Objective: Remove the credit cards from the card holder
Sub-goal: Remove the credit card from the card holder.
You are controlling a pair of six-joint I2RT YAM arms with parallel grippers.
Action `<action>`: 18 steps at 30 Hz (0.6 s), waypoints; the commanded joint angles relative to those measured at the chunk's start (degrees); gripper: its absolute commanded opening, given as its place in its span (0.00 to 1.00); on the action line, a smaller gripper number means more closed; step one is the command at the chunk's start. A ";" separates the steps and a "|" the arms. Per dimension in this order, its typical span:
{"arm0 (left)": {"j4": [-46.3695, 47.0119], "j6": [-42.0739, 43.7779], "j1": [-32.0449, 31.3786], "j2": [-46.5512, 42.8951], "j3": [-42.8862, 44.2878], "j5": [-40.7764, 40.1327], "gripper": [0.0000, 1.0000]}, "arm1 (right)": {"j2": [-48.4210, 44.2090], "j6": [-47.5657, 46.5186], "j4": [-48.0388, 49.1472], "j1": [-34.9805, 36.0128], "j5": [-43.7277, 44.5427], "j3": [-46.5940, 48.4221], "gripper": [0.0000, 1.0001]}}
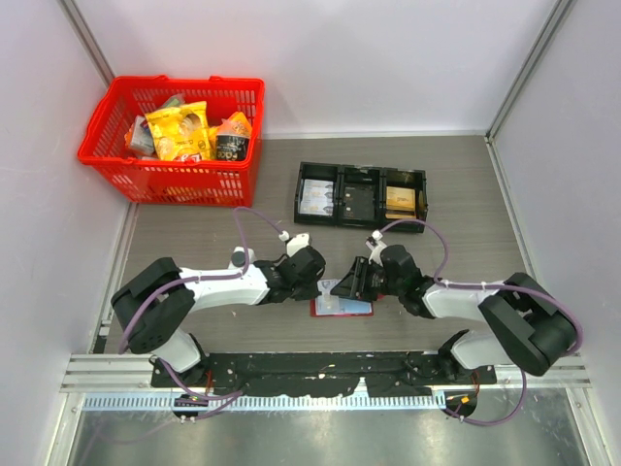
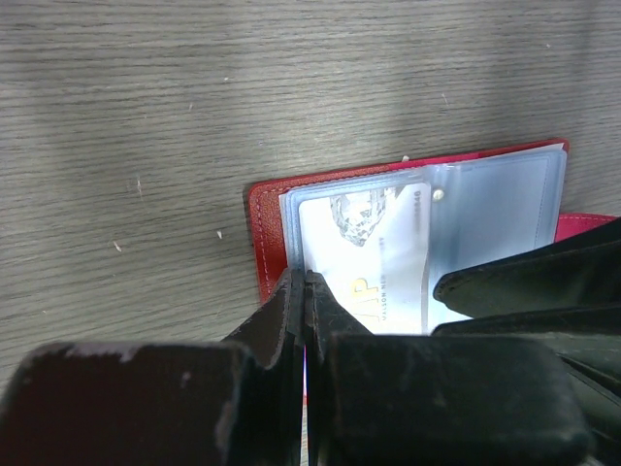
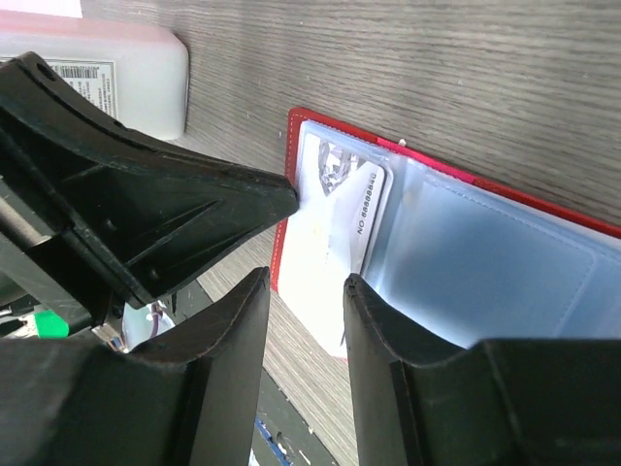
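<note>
From above, a grey wood-grain table (image 1: pixel 466 194) is seen, closed in by pale walls (image 1: pixel 340 58) with metal corner posts. A red shopping basket (image 1: pixel 175 180) filled with snack packs (image 1: pixel 179 131) is set in the far left corner, and a black three-compartment tray (image 1: pixel 359 202) lies near the middle of the far side. A black mounting plate (image 1: pixel 320 374) is fixed along the near edge. The card holder (image 1: pixel 342 307) is laid open on the table just in front of that plate, between the left gripper (image 1: pixel 320 284) and the right gripper (image 1: pixel 347 283), both of which are lowered onto its far edge. In the left wrist view, the holder's red border is shown against the bare wood grain, with clear sleeves (image 2: pixel 495 214) spread across it and a pale credit card (image 2: pixel 364 262) lodged in the left sleeve. The left fingers are pressed together at the card's near left edge; whether anything thin is pinched between them cannot be told. In the right wrist view, the right fingers are held apart above the holder's red edge, and the card's end is seen in the gap between them; contact with it cannot be made out. The left gripper's pointed tip is set against the card's corner, and a white housing (image 3: pixel 107 87) bearing a barcode label is seen behind it.
</note>
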 commanded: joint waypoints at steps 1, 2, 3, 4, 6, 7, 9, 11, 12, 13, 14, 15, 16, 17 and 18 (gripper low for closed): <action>-2.94 -0.12 -0.47 2.09 -0.41 1.00 0.00 | -3.94 -1.83 -4.33 0.29 2.28 1.01 0.41; -2.94 -0.12 -0.47 2.09 -0.41 1.09 0.00 | -4.21 -1.83 -5.55 0.29 2.28 1.18 0.41; -2.94 -0.12 -0.47 2.18 -0.32 1.26 0.00 | -4.38 -1.92 -5.56 0.47 2.10 1.01 0.41; -2.94 -0.21 -0.47 2.18 -0.32 1.26 0.00 | -4.47 -1.31 -5.22 0.38 1.93 0.49 0.41; -2.94 -0.38 -0.55 2.09 -0.32 1.35 0.00 | -4.30 -0.69 -4.51 0.64 1.84 -0.04 0.42; -2.94 -0.47 -0.47 2.01 -0.23 1.35 0.00 | -4.21 -0.51 -4.34 0.73 1.67 -0.22 0.41; -2.94 -0.56 -0.47 2.01 -0.15 1.35 0.00 | -3.59 -0.16 -3.81 1.43 1.58 -0.31 0.42; -2.94 -0.56 -0.47 2.09 -0.06 1.44 0.00 | -2.98 0.54 -2.32 2.22 1.05 -0.48 0.42; -2.94 -0.65 -0.47 2.09 -0.06 1.44 0.00 | -2.54 0.98 -1.79 2.31 1.05 -0.66 0.41; -2.94 -0.65 -0.47 2.09 -0.06 1.52 0.00 | -2.45 1.07 -1.70 2.58 1.14 -0.66 0.41; -2.94 -0.65 -0.55 2.09 0.03 1.53 0.00 | -2.28 1.07 -1.61 2.67 1.14 -0.66 0.41; -2.94 -0.65 -0.55 2.09 0.03 1.53 0.00 | -2.45 1.16 -1.52 2.67 1.22 -0.66 0.41; -2.94 -0.65 -0.47 2.09 0.03 1.61 0.00 | -2.45 1.07 -1.35 2.84 1.14 -0.75 0.41; -2.94 -0.74 -0.55 2.01 0.03 1.61 0.00 | -2.71 1.07 -1.35 2.84 1.14 -0.75 0.41; -2.94 -0.74 -0.47 2.01 0.03 1.61 0.00 | -2.80 1.16 -1.35 2.76 1.14 -0.75 0.41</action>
